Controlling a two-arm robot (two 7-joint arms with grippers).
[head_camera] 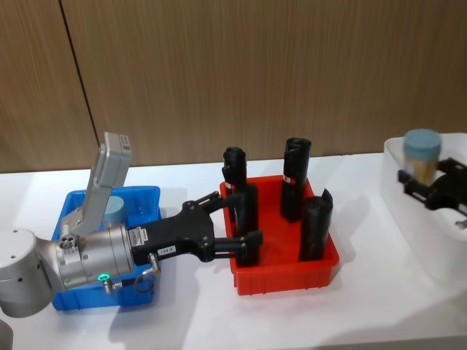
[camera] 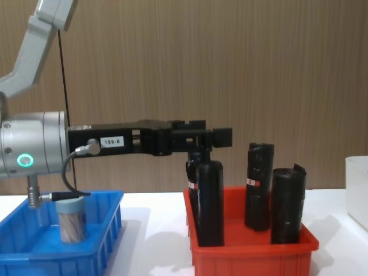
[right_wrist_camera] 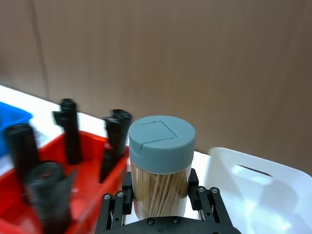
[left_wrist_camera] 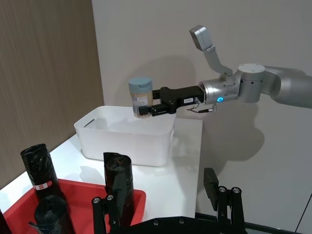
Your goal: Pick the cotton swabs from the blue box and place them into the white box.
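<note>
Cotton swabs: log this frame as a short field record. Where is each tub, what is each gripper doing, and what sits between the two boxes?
held tub: cotton swab tub, upright, clamped in the right gripper above the white box, not yet released
other tub: second tub, standing in the blue box
left gripper: open, empty, above the near-left black roll
between boxes: red bin holding four upright black rolls

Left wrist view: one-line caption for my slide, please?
Right hand holds a cotton swabs tub above the white box; black rolls stand in the red bin.
</note>
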